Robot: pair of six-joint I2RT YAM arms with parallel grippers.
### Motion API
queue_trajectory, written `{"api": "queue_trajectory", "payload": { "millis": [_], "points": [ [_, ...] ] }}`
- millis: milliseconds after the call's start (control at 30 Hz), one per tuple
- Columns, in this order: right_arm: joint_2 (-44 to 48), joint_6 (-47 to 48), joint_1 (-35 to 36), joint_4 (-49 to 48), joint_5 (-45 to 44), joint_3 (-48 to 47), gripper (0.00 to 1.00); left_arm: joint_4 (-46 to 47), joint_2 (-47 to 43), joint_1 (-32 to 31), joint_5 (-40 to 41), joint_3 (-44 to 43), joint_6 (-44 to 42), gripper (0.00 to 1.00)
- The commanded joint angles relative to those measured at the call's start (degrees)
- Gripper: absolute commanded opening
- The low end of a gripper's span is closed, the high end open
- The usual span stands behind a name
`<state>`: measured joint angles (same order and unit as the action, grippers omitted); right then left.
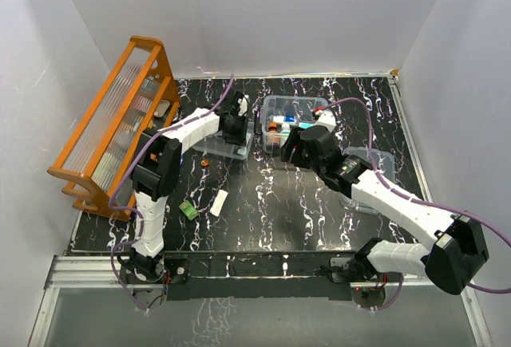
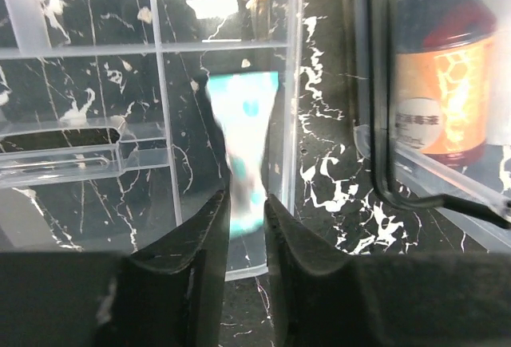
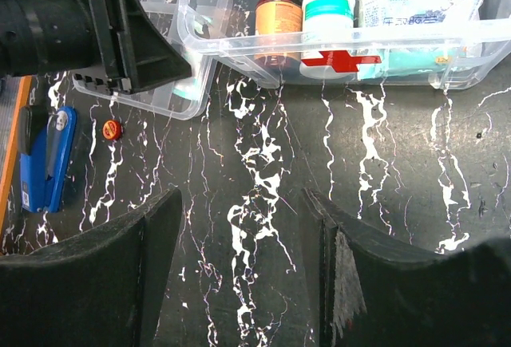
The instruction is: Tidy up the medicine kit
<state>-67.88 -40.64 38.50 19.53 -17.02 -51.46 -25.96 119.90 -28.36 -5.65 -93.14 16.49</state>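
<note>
The medicine kit (image 1: 281,106) is a clear box (image 3: 415,44) with a red cross, holding an orange-capped brown bottle (image 3: 279,12), a white bottle and packets. My left gripper (image 1: 238,128) hangs over the shallow divided tray (image 2: 164,84) just left of the kit. Its jaws (image 2: 247,199) stand a little apart, and the lower end of a blurred white and teal tube (image 2: 243,124) shows between the tips, over the tray's right compartment. My right gripper (image 3: 243,195) is open over bare table in front of the kit (image 2: 375,84), with nothing between its fingers.
An orange wooden rack (image 1: 112,132) stands at the far left. A blue stapler (image 3: 48,155) and a small orange cap (image 3: 112,130) lie by the tray. A green packet (image 1: 189,210) and white strip (image 1: 220,201) lie near the front. A clear lid (image 1: 382,159) sits under the right arm.
</note>
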Motion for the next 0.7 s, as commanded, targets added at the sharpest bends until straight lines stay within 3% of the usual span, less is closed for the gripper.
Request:
{"api": "queue_trajectory", "payload": {
  "millis": [0, 167, 367, 667],
  "points": [
    [0.2, -0.42, -0.1, -1.47, -1.27, -0.08, 0.58, -3.04, -0.24, -0.11, 0.59, -2.52, 1.3, 0.26],
    [0.61, -0.56, -0.11, -1.49, -1.36, 0.04, 0.59, -3.71, -2.41, -0.06, 2.59, -3.16, 1.27, 0.32],
    [0.63, -0.25, -0.11, -1.45, -1.75, 0.22, 0.59, -4.51, -8.04, -0.1, -1.03, -0.73, 1.2, 0.36],
    [0.88, -0.16, -0.2, -1.74, -1.85, 1.71, 0.59, -8.14, -25.1, -0.16, -4.83, 19.95, 0.26, 0.48]
  ]
}}
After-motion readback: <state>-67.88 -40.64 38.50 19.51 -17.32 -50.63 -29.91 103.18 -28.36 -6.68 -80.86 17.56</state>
